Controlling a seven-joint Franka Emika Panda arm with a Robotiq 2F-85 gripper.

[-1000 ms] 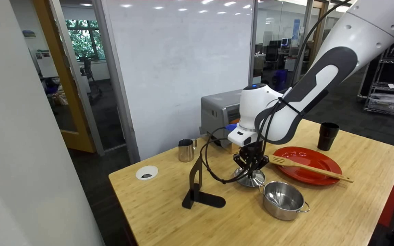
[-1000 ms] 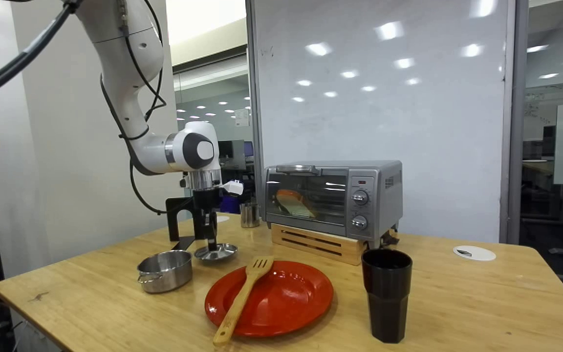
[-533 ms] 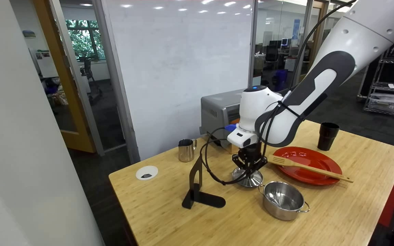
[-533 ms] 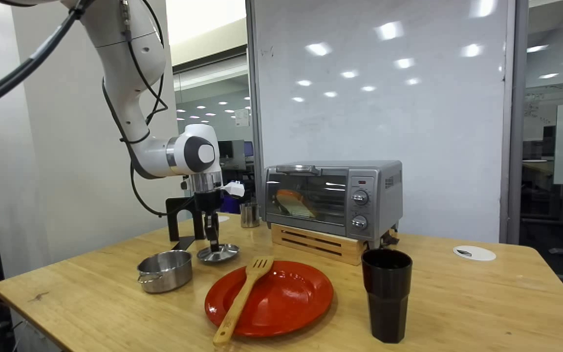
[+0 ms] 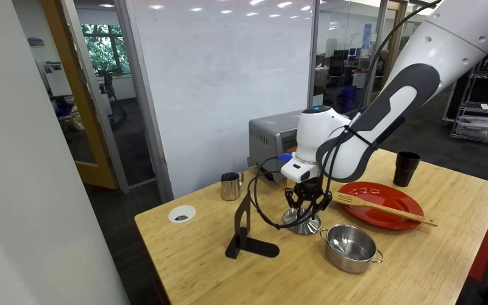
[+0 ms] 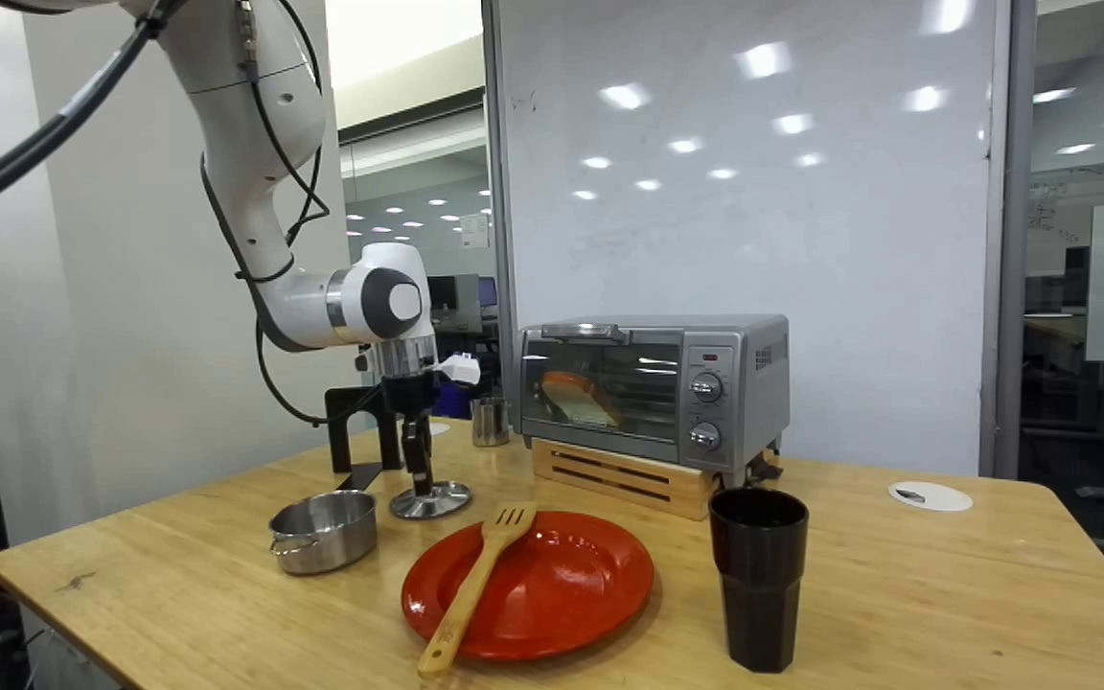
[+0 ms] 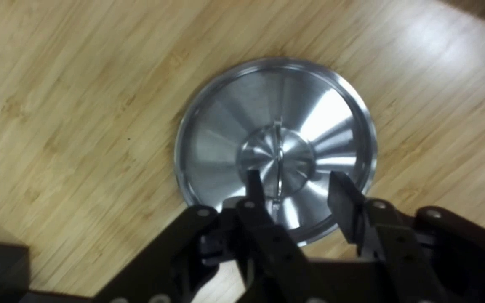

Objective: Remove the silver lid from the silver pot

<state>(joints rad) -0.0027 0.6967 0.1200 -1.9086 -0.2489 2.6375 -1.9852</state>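
The silver lid (image 5: 308, 228) lies flat on the table beside the silver pot (image 5: 347, 262), apart from it. The pot stands upright with its mouth uncovered, and its inside looks empty. In an exterior view the lid (image 6: 448, 498) is just behind the pot (image 6: 332, 548). My gripper (image 7: 295, 174) points down over the lid and is open. In the wrist view its two fingers stand apart on either side of the lid's thin raised handle (image 7: 279, 160), with the left finger nearer to it. The fingertips hang low, close to the lid; I cannot tell whether they touch it.
A black metal bookend (image 5: 244, 241) stands left of the lid. A red plate (image 5: 379, 195) with a wooden spatula (image 5: 379, 206) lies right. A toaster oven (image 6: 600, 383) on a wooden stand, a metal cup (image 5: 230, 187) and a black cup (image 5: 406, 169) also stand there.
My gripper, shut at the lid's handle before, has lowered slightly and opened. The lid has shifted slightly and now lies flat, released. The pot has not moved.
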